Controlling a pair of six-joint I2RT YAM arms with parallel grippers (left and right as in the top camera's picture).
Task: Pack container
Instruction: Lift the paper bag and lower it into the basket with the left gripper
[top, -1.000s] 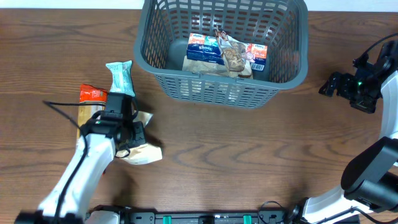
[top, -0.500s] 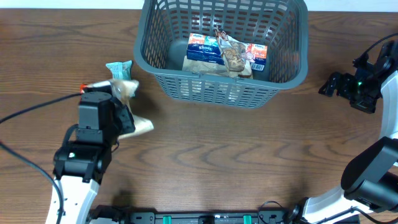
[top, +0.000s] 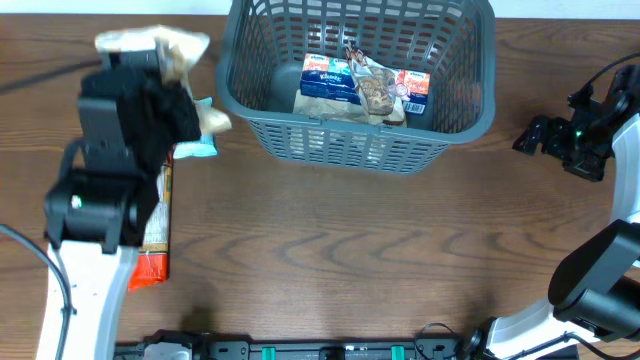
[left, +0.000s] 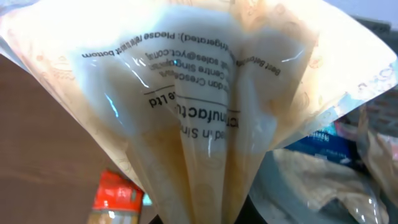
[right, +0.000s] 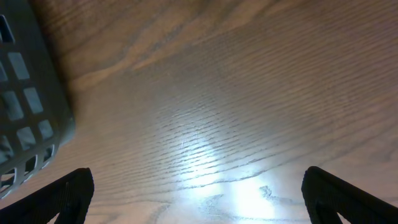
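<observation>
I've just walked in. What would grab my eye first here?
The left gripper holds a crinkly pale snack bag in the air, just left of the big grey basket. That basket, top centre in the overhead view, already has tissue packs in it. The right gripper hangs open at the far right.

Overhead camera's staring straight down from high up, taking in the whole wooden surface (top: 360, 250), with the container (top: 340, 145) at the top edge. Left wrist camera is jammed right against a pale printed pouch (left: 199, 112) (it nearly fills the shot), peeking past it at a red packet (left: 118, 196) and the container's inside, which the overhead catches too. Right wrist camera sits low, facing the surface, the right end effector (right: 202, 199) just two dark tips in the bottom corners. The container's wall at its left edge is shared with the overhead.
</observation>
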